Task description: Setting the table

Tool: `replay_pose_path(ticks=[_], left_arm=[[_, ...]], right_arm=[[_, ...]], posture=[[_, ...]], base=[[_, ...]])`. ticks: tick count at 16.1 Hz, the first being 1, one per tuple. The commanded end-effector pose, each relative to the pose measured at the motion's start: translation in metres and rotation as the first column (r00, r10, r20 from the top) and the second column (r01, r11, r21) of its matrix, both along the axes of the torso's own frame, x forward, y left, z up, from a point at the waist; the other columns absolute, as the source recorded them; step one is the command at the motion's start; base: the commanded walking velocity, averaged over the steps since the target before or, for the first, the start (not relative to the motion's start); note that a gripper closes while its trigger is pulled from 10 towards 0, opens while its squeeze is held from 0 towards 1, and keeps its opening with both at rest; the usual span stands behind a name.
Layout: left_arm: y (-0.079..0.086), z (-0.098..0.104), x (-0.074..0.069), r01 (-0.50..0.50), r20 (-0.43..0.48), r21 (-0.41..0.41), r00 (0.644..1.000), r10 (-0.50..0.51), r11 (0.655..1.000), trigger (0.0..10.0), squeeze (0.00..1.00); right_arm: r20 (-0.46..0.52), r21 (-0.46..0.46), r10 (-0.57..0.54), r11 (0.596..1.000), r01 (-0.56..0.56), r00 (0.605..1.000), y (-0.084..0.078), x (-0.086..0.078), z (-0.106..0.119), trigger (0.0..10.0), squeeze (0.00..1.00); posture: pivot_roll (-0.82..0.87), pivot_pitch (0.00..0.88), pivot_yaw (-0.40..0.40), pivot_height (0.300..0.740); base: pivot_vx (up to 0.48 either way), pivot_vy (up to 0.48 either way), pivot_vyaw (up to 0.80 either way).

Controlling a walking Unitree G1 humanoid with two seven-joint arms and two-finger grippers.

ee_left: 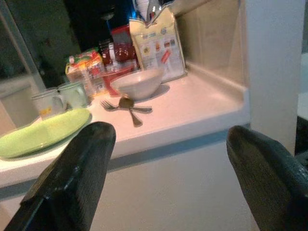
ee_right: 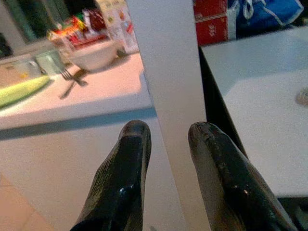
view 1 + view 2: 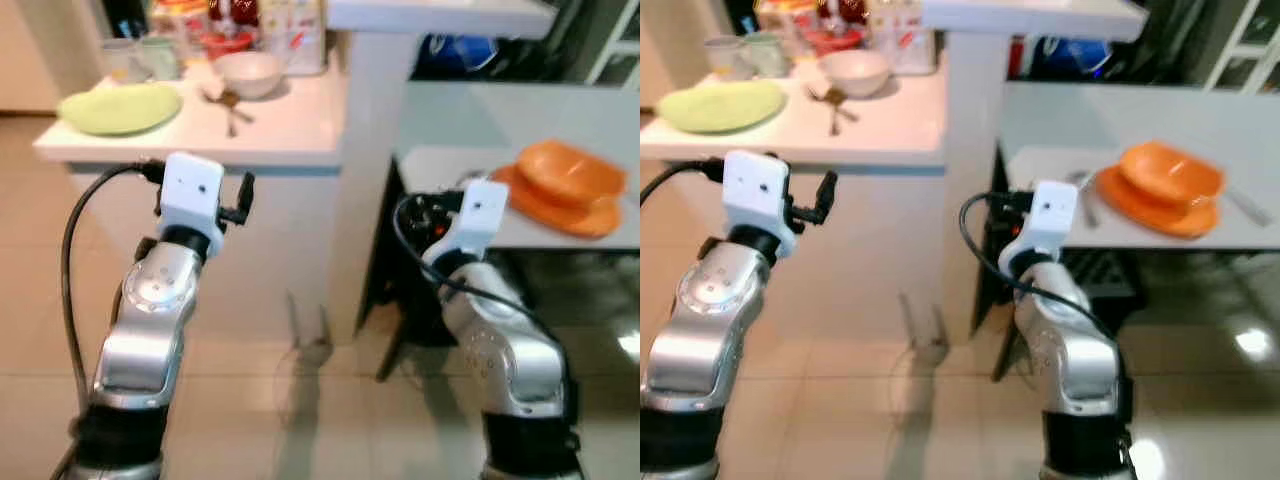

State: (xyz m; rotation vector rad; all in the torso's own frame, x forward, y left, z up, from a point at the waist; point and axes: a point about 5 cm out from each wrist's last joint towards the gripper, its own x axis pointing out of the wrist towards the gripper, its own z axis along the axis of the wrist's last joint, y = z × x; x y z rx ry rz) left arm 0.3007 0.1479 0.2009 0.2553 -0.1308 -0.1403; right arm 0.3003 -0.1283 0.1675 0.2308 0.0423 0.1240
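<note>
**A:** Where did things stand for setting the table?

**B:** The left tool (image 1: pixel 168 178) hung in front of the white surface (image 3: pixel 290 140), above its edge, fingers spread wide with nothing between them. Beyond it on that surface lay the green plate (image 3: pixel 120 107), a white bowl (image 3: pixel 248 73), and a fork and spoon (image 1: pixel 126 107) crossed just in front of the bowl. The right tool (image 2: pixel 168 168) was held low by the white pillar (image 2: pixel 163 96), its fingers a narrow gap apart, also empty.

**A:** And the dining side?

**B:** Ahead of the right tool and off to its outer side, the grey surface (image 3: pixel 1120 110) carried an orange bowl on an orange plate (image 3: pixel 1165 195), with cutlery beside it, too blurred to name.

**A:** How should the next pick have gone?

**B:** My judgement: the green plate was the likely fetch. The left tool was already above the edge and needed to come in level and pinch the plate's near rim, since a flat plate gives little else to grip.

**A:** Room to move?

**B:** Tight in places. The overhanging edge sat ahead of and lower than the left tool, the mugs (image 1: pixel 62 96) stood close behind the plate, and the pillar stood between the two surfaces, so any carry across would have had to swing around it. The floor (image 3: pixel 300 400) below looked open.
</note>
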Motion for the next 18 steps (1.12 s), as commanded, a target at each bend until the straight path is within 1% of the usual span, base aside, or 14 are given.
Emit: replay_pose_path(ticks=[1, 7, 9, 10, 11, 14, 18], left_arm=[[0.002, 0.003, 0.0, -0.007, 0.014, 0.014, 1.0, 0.007, 1.0, 10.0, 0.0], [0.003, 0.004, 0.0, -0.009, 0.021, 0.011, 1.0, 0.009, 1.0, 10.0, 0.0], [0.004, 0.008, 0.0, -0.024, 0.037, -0.053, 0.999, 0.026, 0.998, 10.0, 0.0], [0.006, 0.012, 0.0, -0.028, 0.055, -0.058, 0.998, 0.032, 0.998, 10.0, 0.0], [0.007, 0.012, 0.001, -0.038, 0.054, -0.04, 0.998, 0.04, 0.998, 10.0, 0.0], [0.007, 0.015, 0.002, -0.03, 0.063, -0.049, 0.997, 0.033, 0.998, 10.0, 0.0], [0.006, 0.016, 0.003, -0.03, 0.06, -0.058, 0.998, 0.033, 0.998, 10.0, 0.0]], right_arm=[[0.015, -0.011, -0.003, 1.0, 0.003, 1.0, 0.0, 0.001, 0.003, 10.0, 0.0], [0.025, -0.032, -0.003, 0.999, 0.004, 1.0, 0.001, 0.003, 0.003, 10.0, 0.0], [0.028, -0.032, -0.003, 0.999, 0.004, 1.0, 0.001, 0.003, 0.003, 10.0, 0.0], [0.031, -0.03, -0.005, 1.0, 0.006, 0.999, 0.001, 0.003, 0.004, 10.0, 0.0], [0.034, -0.029, -0.005, 1.0, 0.006, 0.999, 0.001, 0.003, 0.004, 10.0, 0.0], [0.051, -0.016, -0.019, 1.0, 0.02, 0.998, -0.001, 0.006, 0.008, 10.0, 0.0], [0.071, 0.001, -0.043, 0.999, 0.043, 0.997, -0.004, 0.011, 0.014, 10.0, 0.0]], posture=[[0.02, 0.0, -0.004, 0.74], [0.03, 0.0, -0.004, 0.74], [0.03, 0.0, -0.003, 0.74], [0.03, 0.0, -0.003, 0.74], [0.03, 0.0, -0.003, 0.74], [0.03, 0.0, 0.0, 0.74], [0.03, 0.0, 0.0, 0.74]], base=[[0.0, 0.469, 0.0], [0.0, 0.466, 0.0], [0.0, 0.0, 0.0], [0.0, 0.0, 0.0], [0.0, 0.0, 0.0], [0.0, 0.0, 0.0], [0.328, 0.0, 0.0]])
